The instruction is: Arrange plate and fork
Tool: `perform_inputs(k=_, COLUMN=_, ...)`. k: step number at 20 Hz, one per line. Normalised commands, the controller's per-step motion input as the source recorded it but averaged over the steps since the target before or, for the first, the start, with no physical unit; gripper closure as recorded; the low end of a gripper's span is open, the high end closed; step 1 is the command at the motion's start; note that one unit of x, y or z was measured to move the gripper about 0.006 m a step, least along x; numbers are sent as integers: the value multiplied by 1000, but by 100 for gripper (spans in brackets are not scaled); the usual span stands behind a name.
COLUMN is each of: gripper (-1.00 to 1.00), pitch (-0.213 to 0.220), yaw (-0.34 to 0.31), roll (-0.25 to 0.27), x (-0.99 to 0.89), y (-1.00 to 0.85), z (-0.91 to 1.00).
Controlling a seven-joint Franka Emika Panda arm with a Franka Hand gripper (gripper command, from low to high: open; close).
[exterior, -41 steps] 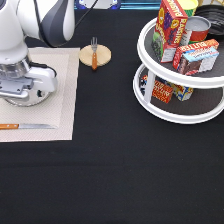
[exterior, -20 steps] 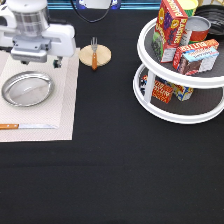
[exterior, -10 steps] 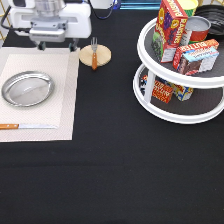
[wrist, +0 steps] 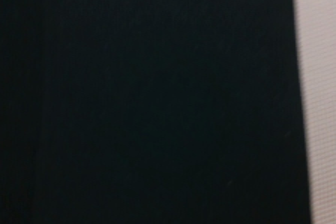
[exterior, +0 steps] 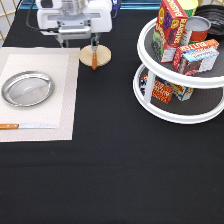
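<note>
The plate (exterior: 27,89) lies flat on the pale placemat (exterior: 62,65) at the exterior view's left, with nothing holding it. The fork (exterior: 93,57) lies across a small round wooden coaster (exterior: 101,54) just right of the placemat's top corner, handle toward the exterior view's bottom. My gripper (exterior: 77,42) hangs at the exterior view's top, just above and left of the fork, open and empty. The wrist view shows only black tablecloth and a strip of the placemat (wrist: 321,100).
A wooden-handled knife (exterior: 25,126) lies along the placemat's lower edge. A white two-tier turntable (exterior: 175,116) with boxes and cans stands at the exterior view's right. Black cloth (exterior: 110,170) covers the table.
The arm has risen from the placemat, leaving the plate there, and moved up and to the right toward the fork and coaster.
</note>
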Motion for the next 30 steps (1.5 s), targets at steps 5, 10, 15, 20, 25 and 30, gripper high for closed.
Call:
perform_inputs(k=5, gripper=-100, pitch=-36, yaw=87, roll=-12, x=-838, y=179, z=-551)
perform_inputs(k=10, gripper=-100, pitch=-59, yaw=84, roll=-1, x=-575, y=-19, z=-473)
perform_inputs(k=15, gripper=-100, pitch=-69, yaw=45, roll=-24, x=-289, y=-23, z=-558)
perform_inputs(k=20, gripper=-100, pitch=-67, yaw=33, roll=-50, x=-290, y=149, z=-541)
perform_inputs(k=25, gripper=-100, pitch=-60, yaw=67, roll=-26, x=-386, y=267, z=-183)
perform_inputs(k=30, gripper=-100, pitch=-65, yaw=72, roll=-32, x=-272, y=230, z=-17)
